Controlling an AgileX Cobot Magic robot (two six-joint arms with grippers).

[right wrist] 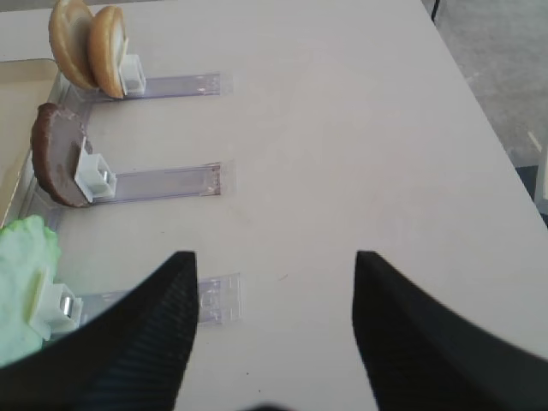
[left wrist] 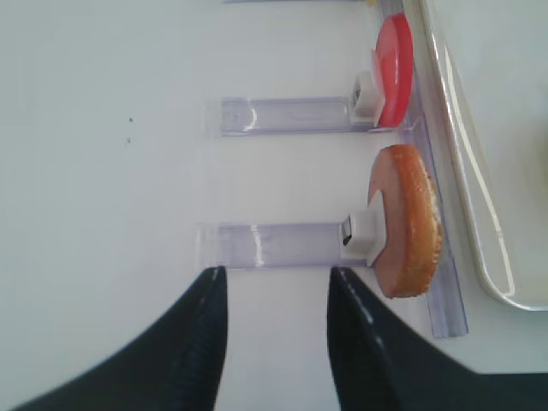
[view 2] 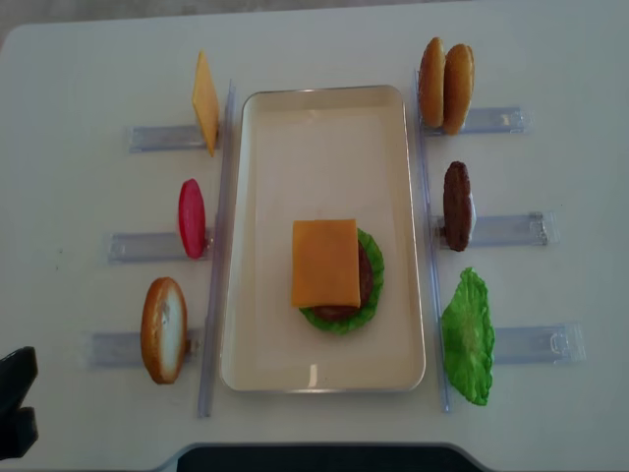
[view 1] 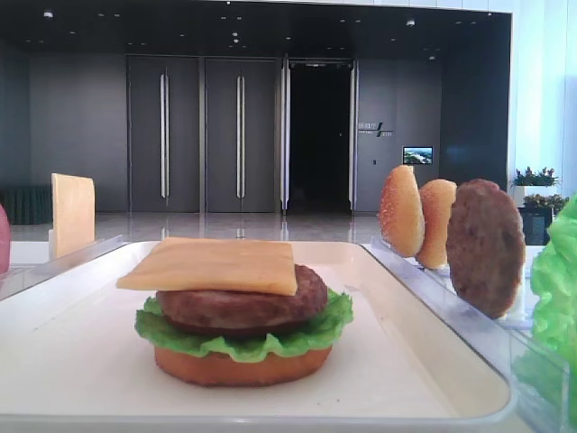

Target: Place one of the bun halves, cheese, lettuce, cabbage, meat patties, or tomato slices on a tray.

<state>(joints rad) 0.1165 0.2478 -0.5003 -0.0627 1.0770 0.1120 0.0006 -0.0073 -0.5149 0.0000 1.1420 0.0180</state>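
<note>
Stack already on the tray (view 2: 393, 197): flat bun base, lettuce (view 2: 371, 295), patty, cheese (view 2: 325, 262) lying flat on top, toward the near half of the tray, slightly right of centre. Spare cheese slice (view 2: 204, 102) upright in a clear holder on the left, far end. Red slice (view 2: 192, 217) in the middle left holder. Domed bun half (view 2: 164, 329) on edge in the near left holder, just outside the tray rim.

Left gripper (left wrist: 274, 300) empty, fingers spread part way, nothing between them. Hangs over the bare table on the outer side of the near left holder, well clear of the tray. In the left wrist view the bun half (left wrist: 405, 221) sits ahead and to the right of the fingertips, at the far end of the holder rail (left wrist: 274, 244); disc standing on edge, flat faces running parallel to the tray rim. Gap between fingers lines up roughly with the rail, so a grab likely means sliding forward along it toward the tray.

Right gripper (right wrist: 274, 265) part way open, empty, over the table beside the right holders: two bun halves (right wrist: 86, 47), spare patty (right wrist: 56, 163), spare lettuce leaf (right wrist: 26, 282) all to its left, none touched.

Left arm nearer to the near-left bun half; right arm nearer to the spare lettuce leaf. Likely next layer: a bun top, judged only from the stack.
</note>
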